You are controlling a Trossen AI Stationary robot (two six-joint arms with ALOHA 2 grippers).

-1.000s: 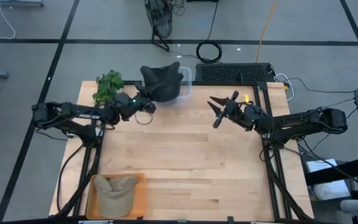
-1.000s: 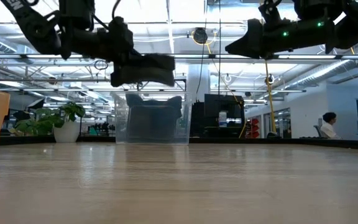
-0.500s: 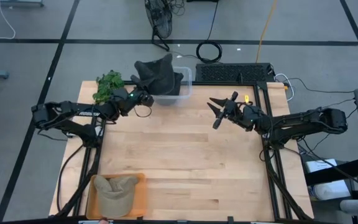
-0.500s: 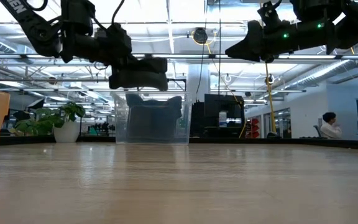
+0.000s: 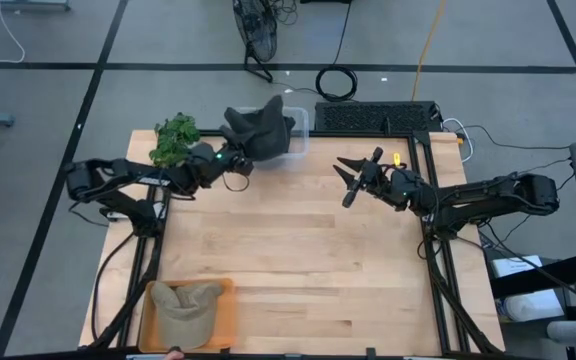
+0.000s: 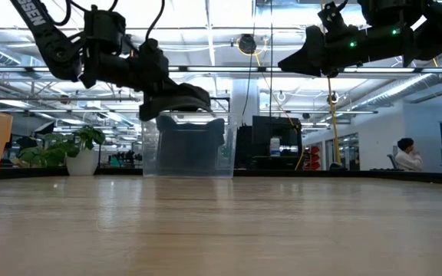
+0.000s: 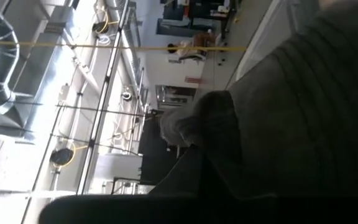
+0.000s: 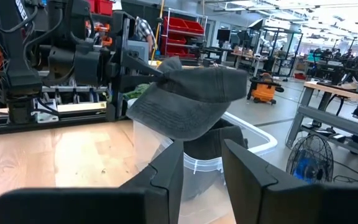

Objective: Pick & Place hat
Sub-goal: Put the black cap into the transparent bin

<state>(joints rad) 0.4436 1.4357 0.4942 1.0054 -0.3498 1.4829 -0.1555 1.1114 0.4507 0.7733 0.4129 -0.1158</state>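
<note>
A dark grey hat (image 5: 261, 127) hangs above a clear plastic bin (image 5: 301, 128) at the table's far edge, with my left gripper (image 5: 236, 160) shut on it. The right wrist view shows the hat (image 8: 194, 93) over the bin (image 8: 253, 144), with a dark thing (image 8: 211, 142) lying inside the bin. My right gripper (image 5: 347, 178) stands open in the air right of the bin, with nothing between its fingers (image 8: 166, 171). A tan hat (image 5: 184, 309) lies on an orange tray (image 5: 226, 312) at the near left corner. My left gripper pinches a bunched bit of the hat's edge (image 8: 161, 70) on the side toward its arm. It comes in level from the table's left. The hat hangs out past the fingers, sagging a little, clear of the bin and the table.
A potted plant (image 5: 174, 139) stands at the far left next to my left arm. A keyboard (image 5: 376, 117) lies beyond the far edge on the right. Bare wood (image 5: 298, 260) fills the table's middle and near side. A person (image 6: 405, 153) sits far off in the room.
My left gripper has carried the dark hat toward the far edge and the bin, and has sunk a little. The hat has swung with it and stays clear above the bin. My right gripper has kept still and open.
</note>
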